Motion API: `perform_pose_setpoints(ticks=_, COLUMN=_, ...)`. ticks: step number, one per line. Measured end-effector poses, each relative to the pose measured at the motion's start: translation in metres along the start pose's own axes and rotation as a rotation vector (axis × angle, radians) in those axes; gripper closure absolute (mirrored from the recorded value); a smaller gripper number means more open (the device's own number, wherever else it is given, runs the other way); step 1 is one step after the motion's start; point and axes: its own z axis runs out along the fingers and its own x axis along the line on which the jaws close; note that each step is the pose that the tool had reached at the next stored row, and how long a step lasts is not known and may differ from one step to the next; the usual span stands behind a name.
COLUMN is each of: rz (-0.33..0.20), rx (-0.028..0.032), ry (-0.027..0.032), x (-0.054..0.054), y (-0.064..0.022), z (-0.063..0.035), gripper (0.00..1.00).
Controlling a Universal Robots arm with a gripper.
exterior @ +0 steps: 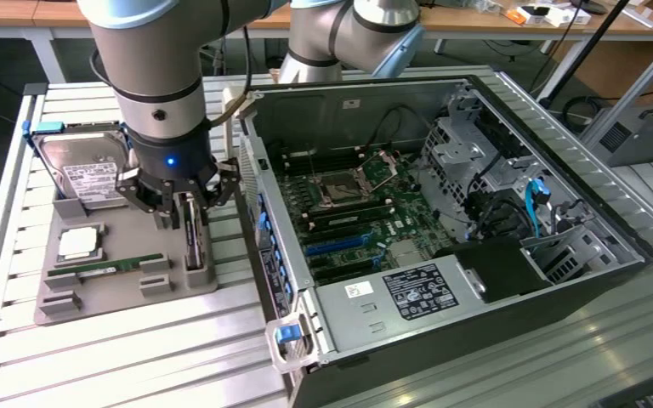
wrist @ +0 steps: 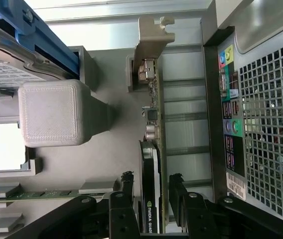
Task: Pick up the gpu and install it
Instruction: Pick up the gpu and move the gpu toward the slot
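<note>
Wrist view: the gripper (wrist: pixel 151 191) stands unclenched astride the upright gpu (wrist: pixel 154 124), whose black edge seems to read NVIDIA QUAD.

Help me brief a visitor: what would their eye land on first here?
The big arm's open gripper hangs over a grey tray, straddling the gpu that stands on edge there. On the exterior view's right lies the opened computer case, its motherboard bare.
</note>
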Motion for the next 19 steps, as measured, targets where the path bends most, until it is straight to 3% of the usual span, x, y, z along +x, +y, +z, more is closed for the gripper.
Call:
perform_pose_setpoints(ticks=9, rz=0.000, rx=-0.0003, ry=-0.0003, x=0.0005, y=0.0068, z=0.0028, gripper=0.58)
perform_pose_setpoints(ticks=19, rz=0.000, rx=0.0000, ry=0.0000, x=0.0007, y=0.0069, z=0.0081, gripper=0.58)
